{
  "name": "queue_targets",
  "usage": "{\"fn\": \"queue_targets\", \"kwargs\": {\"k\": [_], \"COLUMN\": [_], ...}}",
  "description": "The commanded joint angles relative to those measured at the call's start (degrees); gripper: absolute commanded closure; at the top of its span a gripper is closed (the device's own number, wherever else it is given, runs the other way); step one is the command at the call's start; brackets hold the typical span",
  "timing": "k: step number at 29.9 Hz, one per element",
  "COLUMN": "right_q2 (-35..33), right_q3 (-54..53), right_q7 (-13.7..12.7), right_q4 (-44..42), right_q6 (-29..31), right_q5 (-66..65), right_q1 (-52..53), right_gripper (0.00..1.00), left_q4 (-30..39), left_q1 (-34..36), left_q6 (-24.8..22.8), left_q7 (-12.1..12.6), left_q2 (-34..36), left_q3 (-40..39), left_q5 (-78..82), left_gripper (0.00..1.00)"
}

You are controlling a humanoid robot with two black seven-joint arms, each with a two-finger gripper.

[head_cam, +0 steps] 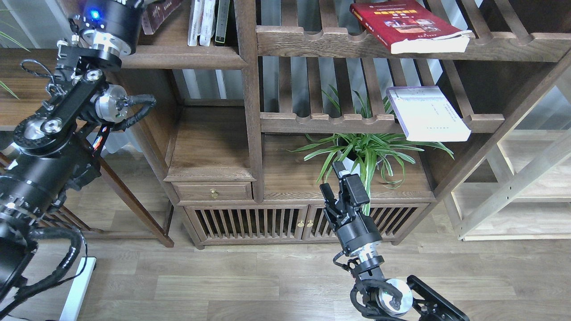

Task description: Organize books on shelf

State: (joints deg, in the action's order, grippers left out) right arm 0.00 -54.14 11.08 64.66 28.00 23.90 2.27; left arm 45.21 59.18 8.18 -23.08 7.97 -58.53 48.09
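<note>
**One book at the shelf, two still on the racks**

Nearest, the right claw (337, 187) hangs in front of the cabinet (250, 223), low and centre-right. Its fingers stand a little apart and hold nothing. Just behind it a plant (370, 151) spreads over the cabinet top.

Above the plant, the white book (427, 113) lies flat at the right end of the lower rack (325, 121), jutting over its front rail. Higher, the red book (408, 24) lies flat on the upper rack (321, 42), also overhanging the front edge. Neither is filed yet.

Farthest, at the top left, the shelf (183, 57) already carries a few upright volumes near its right post. The maroon book (159, 15) leans at its left end, next to the left arm. The left claw is out of sight past the top edge.

By my reading, roughly a third is done: the maroon book is being placed, and the white and red ones remain.
</note>
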Motion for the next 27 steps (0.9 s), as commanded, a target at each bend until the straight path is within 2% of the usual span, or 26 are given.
{"fn": "queue_targets", "kwargs": {"k": [1,7,21,27], "right_q2": [0.0,-0.2,-0.4,-0.8], "right_q3": [0.0,0.0,-0.3,-0.4], "right_q7": [0.0,0.0,0.0,0.0], "right_q4": [0.0,0.0,0.0,0.0], "right_q6": [0.0,0.0,0.0,0.0], "right_q5": [0.0,0.0,0.0,0.0], "right_q1": [-0.3,-0.3,-0.2,-0.3], "right_gripper": [0.03,0.03,0.03,0.03], "left_q4": [-3.4,-10.1,-17.7,-20.9], "left_q1": [1.3,4.9,8.4,9.6], "left_q6": [-0.1,-1.1,-1.5,-1.5], "left_q7": [-1.5,-2.9,-4.9,-4.9], "left_q2": [-1.0,-3.2,-4.8,-5.9], "left_q3": [1.4,2.2,9.5,11.3], "left_q5": [-1.6,-2.2,-9.4,-9.7], "left_gripper": [1.00,1.00,1.00,1.00]}}
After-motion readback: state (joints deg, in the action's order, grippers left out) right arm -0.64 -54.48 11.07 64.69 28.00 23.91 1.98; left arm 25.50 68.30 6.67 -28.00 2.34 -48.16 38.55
